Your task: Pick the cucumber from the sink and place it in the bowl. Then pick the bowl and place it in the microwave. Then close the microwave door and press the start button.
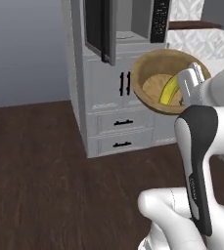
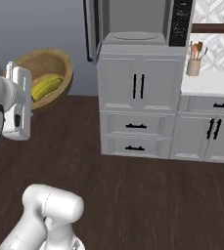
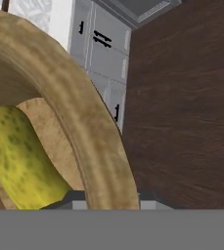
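Your jaws are clamping the bowl's (image 1: 152,73) rim, tilting it in mid-air — the cucumber (image 1: 169,91) is lying inside; the microwave (image 2: 133,22) is standing open.

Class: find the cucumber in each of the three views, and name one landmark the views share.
Left base view: cucumber upper right, inside the bowl.
Right base view: upper left, in the bowl.
Hand view: lower left, behind the bowl's rim.
Shared landmark: grey cabinet doors with black handles.
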